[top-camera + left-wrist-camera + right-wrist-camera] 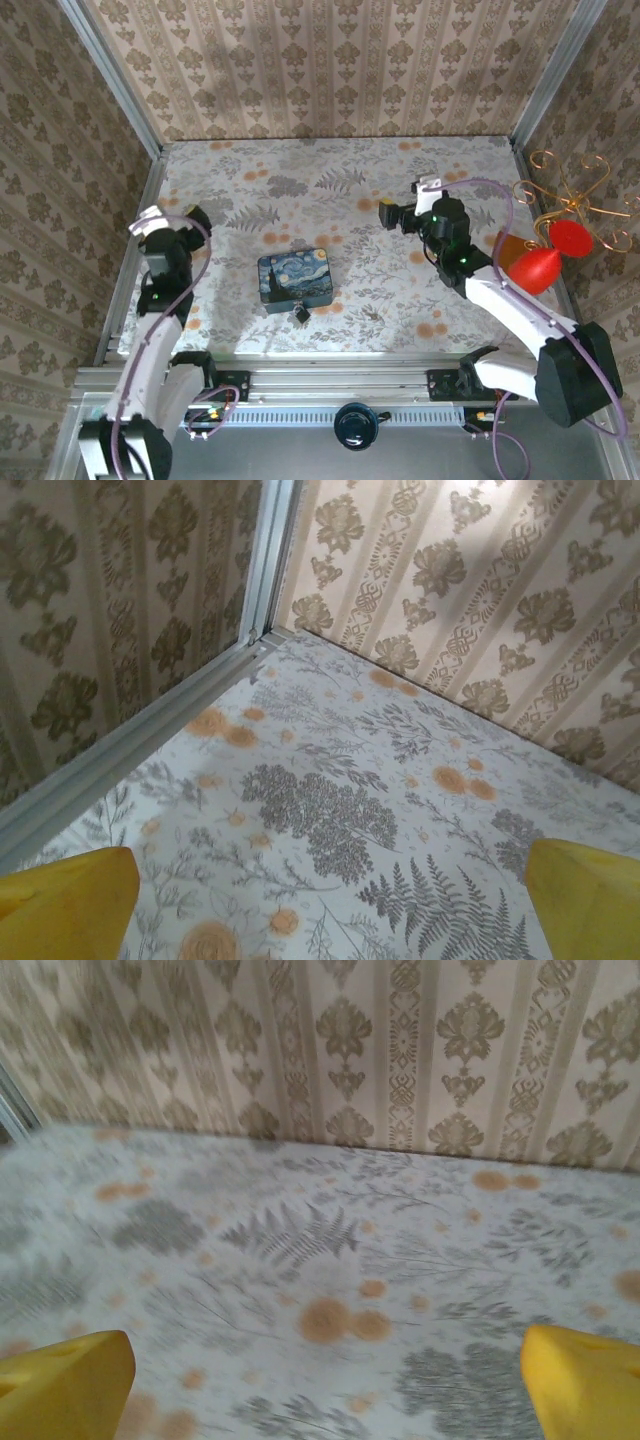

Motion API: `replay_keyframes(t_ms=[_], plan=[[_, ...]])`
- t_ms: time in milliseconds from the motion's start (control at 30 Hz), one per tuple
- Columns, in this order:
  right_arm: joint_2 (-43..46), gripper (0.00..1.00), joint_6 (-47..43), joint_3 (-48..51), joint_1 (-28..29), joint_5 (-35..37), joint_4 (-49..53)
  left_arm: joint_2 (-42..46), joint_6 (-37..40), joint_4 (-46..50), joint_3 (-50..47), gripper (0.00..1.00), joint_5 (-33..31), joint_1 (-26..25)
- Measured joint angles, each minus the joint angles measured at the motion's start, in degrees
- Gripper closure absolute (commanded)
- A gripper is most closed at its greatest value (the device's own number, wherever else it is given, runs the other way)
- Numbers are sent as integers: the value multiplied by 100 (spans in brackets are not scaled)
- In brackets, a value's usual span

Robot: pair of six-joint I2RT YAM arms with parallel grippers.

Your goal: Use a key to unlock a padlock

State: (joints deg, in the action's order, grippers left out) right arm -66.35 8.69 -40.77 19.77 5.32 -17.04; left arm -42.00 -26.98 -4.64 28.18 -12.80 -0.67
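**Both grippers wide and empty, padlock waiting by the tin**

The left gripper (172, 222) has its jaws fully spread. In its wrist view the yellow fingertips (65, 905) sit at the lower corners, with nothing between them but the floral table cover (330, 780). The right gripper (408, 200) is spread just as wide and holds nothing, and it looks at the same cover and the papered back wall.

The padlock (300, 314) lies on the table between the two arms, well apart from both. It sits just beside the near edge of the blue tin (295, 278); whether they touch is too small to tell. I cannot make out a key, which may be at the padlock itself.

The step in hand looks like the first reach. To do it well:

- Bring one gripper down from the near side, since the tin crowds the far side.
- Close across the dark body rather than the shackle.
- Leave the keyhole face clear for the other arm.
- Locate the key before committing either arm.
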Motion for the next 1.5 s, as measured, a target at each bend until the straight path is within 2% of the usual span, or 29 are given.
replay_keyframes(t_ms=[100,167,267,367,600,733,833,967,1033,1200,1500], plan=[[96,0,612,-177,-22,-271,341,389,-306,291,-249,0,748,431],[114,0,721,-175,-28,-632,487,365,-330,546,-216,0,1180,487],[105,0,962,-227,26,-1064,850,90,-306,1178,22,0,1676,356],[-31,0,1241,-555,260,-1370,1458,-74,-282,1766,199,0,1847,-9],[-164,3,1309,-1056,1867,-1088,2616,-52,-282,2682,271,0,1755,-1207],[-450,9,1432,-1270,2393,-686,3471,55,-280,2736,92,0,1580,-1657],[-619,14,1587,-1292,2677,-444,4087,223,-249,2688,-175,0,1491,-1786],[-673,21,1856,-1239,2852,-350,4671,553,-149,2507,-514,0,1447,-1808],[-673,22,1993,-1165,2852,-319,4848,761,-109,2363,-669,0,1447,-1808],[-734,32,2371,-1003,2763,-295,5440,1119,-28,2111,-914,0,1447,-1825],[-1331,53,2758,-603,2697,-317,5674,1176,4,1991,-975,0,1449,-1840]])
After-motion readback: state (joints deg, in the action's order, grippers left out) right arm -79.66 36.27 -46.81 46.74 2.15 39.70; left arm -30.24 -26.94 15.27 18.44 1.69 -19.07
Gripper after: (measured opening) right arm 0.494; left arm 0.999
